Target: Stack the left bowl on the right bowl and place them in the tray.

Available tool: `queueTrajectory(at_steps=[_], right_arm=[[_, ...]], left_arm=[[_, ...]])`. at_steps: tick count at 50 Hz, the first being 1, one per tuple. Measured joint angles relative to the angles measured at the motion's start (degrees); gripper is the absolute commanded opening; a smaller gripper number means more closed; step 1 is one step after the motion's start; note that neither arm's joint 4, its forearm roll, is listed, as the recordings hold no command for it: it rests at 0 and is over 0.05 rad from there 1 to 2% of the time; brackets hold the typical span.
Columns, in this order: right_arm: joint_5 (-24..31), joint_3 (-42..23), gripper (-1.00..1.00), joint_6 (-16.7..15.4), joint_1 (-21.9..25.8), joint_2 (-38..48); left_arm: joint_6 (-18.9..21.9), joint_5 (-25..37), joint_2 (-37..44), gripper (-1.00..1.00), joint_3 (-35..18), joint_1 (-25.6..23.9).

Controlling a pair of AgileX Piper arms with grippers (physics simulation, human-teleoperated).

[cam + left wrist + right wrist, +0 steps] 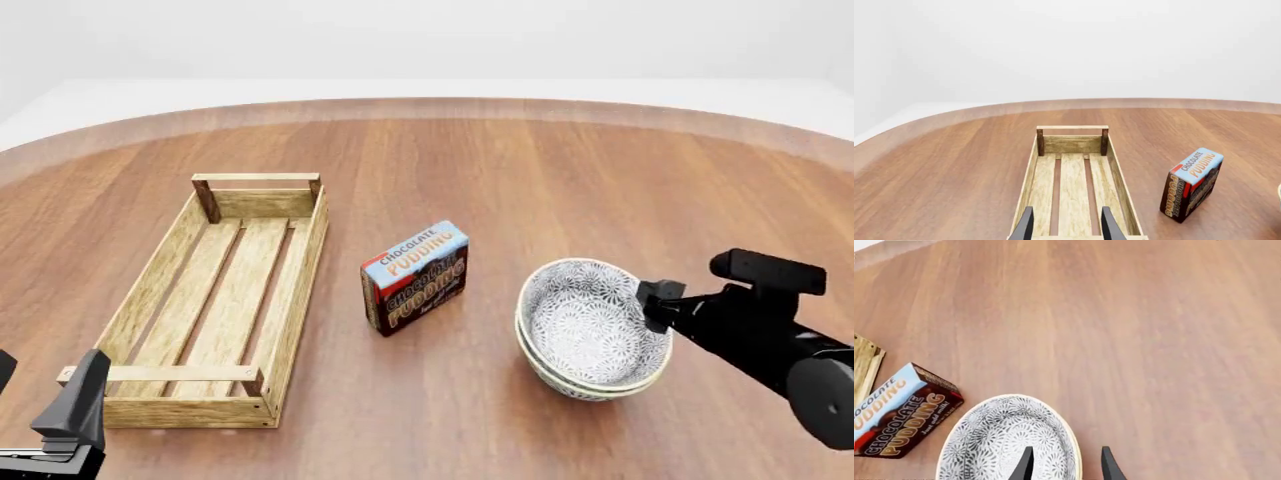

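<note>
Two grey-patterned bowls point(587, 325) sit nested one inside the other on the table right of centre; the upper bowl point(1004, 440) fills the low part of the right wrist view. My right gripper point(654, 305) point(1066, 452) is open at the stack's right rim, one finger inside the bowl and one outside it. The tray point(160, 280) point(1029, 175), a long slatted wooden crate, lies at the left with nothing in it. Above the tray's near end, my left gripper point(43, 395) point(1067, 212) hangs open and holds nothing.
A chocolate pudding box point(415, 276) point(1191, 184) point(897, 415) stands upright between the tray and the bowls. The round wooden table's far edge point(441, 103) curves across the back.
</note>
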Motion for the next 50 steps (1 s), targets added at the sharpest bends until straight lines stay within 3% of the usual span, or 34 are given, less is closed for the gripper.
queueTrajectory(at_steps=[13,50], right_arm=[[0.55,-0.25,1.00,-2.21,0.44,2.49],[-9.47,3.69,1.00,-0.62,1.52,11.45]], left_arm=[[0.00,0.00,0.00,1.00,0.00,0.00],[0.00,0.00,0.00,1.00,0.00,0.00]])
